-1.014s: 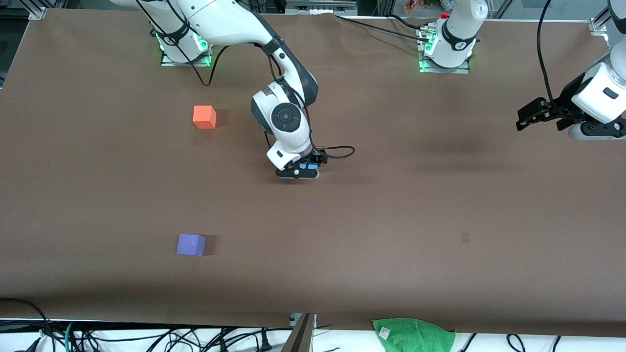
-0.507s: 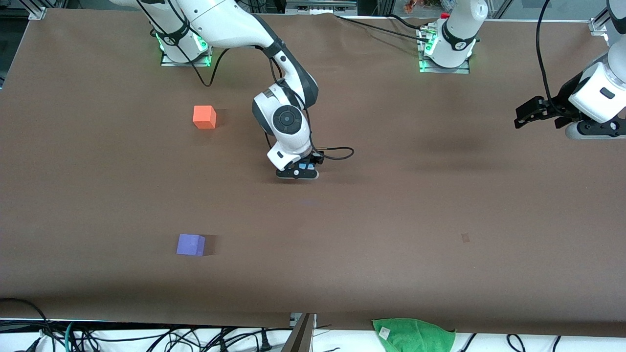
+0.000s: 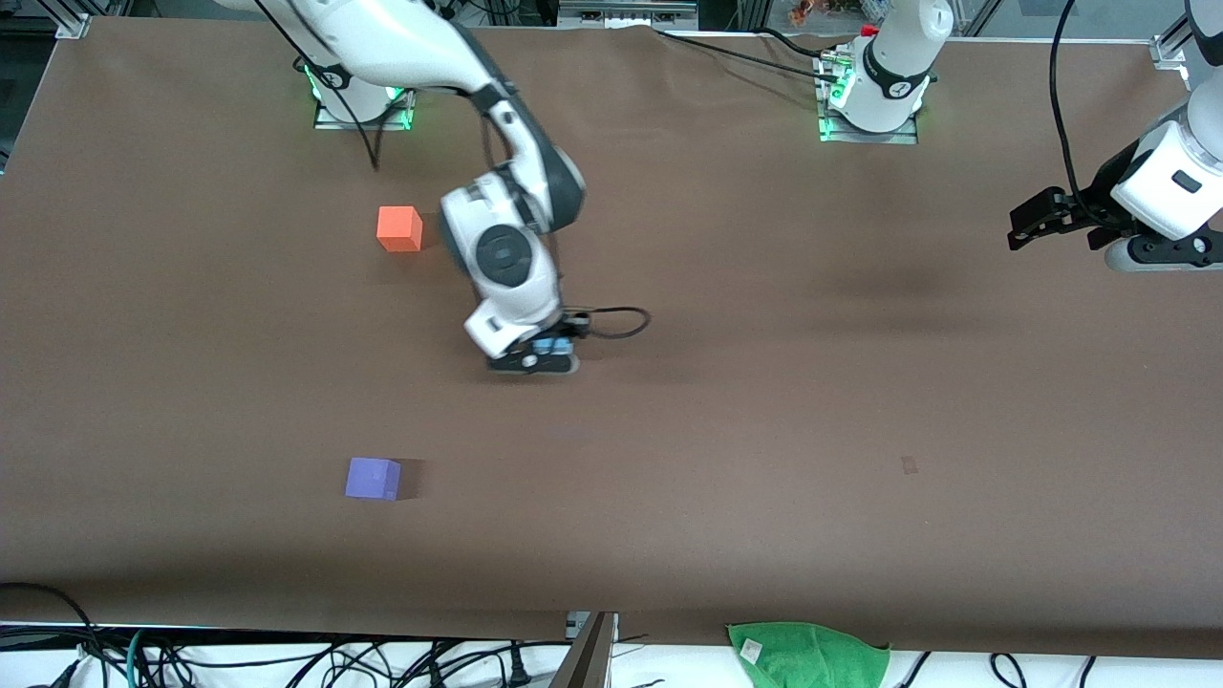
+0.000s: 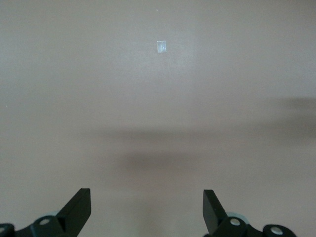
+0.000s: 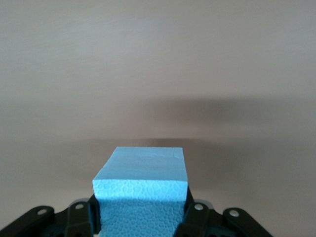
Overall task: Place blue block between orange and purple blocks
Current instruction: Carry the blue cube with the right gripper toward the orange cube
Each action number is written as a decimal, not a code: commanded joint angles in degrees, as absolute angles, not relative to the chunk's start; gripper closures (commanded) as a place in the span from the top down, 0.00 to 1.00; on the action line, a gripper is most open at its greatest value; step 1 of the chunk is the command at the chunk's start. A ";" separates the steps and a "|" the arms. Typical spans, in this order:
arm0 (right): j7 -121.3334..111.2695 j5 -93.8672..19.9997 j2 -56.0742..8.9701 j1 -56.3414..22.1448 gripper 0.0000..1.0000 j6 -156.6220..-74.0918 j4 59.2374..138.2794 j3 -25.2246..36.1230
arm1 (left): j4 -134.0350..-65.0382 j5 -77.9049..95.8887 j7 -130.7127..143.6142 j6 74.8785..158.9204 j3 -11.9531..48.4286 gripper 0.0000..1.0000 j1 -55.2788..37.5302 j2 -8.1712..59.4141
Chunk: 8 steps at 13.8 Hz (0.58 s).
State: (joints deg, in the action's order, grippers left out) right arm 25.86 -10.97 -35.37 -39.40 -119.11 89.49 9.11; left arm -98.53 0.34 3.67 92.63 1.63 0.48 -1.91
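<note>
Clamped jaws of the right gripper (image 3: pixel 535 361) hold the blue block (image 5: pixel 140 190), which fills the space between the two fingers in the right wrist view and shows only as a small blue patch under the wrist in the front view. That gripper hangs over bare table (image 3: pixel 764 420), to the side of the orange block (image 3: pixel 399 228) toward the left arm's end of the table, and lower in the front view than that block.

Relative to the orange block, the purple block (image 3: pixel 373 478) lies well nearer to the front camera and almost in line with it. The stretch of table between the two is bare.

Wide-apart jaws mark the left gripper (image 4: pixel 146 210), which holds nothing and waits over the table's edge at the left arm's end, well away from the orange block.

Judging the progress: the pickup looks done, since the blue block is gripped and seems off the table. What remains is to carry it over to the gap between the orange and purple blocks, lower it roughly midway on their line, release it and withdraw. Roughly the first half of the job appears complete.
</note>
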 commanded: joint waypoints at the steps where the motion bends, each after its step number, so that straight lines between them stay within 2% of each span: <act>1: 17.78 -10.99 -27.18 -33.15 0.25 -115.66 97.26 9.83 | -97.56 -0.88 2.64 91.41 1.49 1.00 0.00 -2.11; 4: 10.03 -10.99 -23.74 -32.96 0.25 -116.54 106.05 17.47 | -97.47 -0.88 2.55 91.06 1.49 1.00 -0.09 -2.11; 6: 7.04 -11.07 -20.85 -32.96 0.25 -124.32 115.35 19.60 | -97.47 -0.88 2.64 91.05 1.49 1.00 -0.35 -2.11; 8: 6.68 -11.68 -20.56 -32.87 0.25 -131.37 120.31 19.69 | -97.47 -0.88 2.55 91.05 1.50 1.00 -0.35 -2.11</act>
State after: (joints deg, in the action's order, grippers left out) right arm 7.47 -11.02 -23.96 -31.82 -125.29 112.85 19.72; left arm -98.40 0.33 3.61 92.22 1.67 0.11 -1.91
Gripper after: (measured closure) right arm 0.427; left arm 0.000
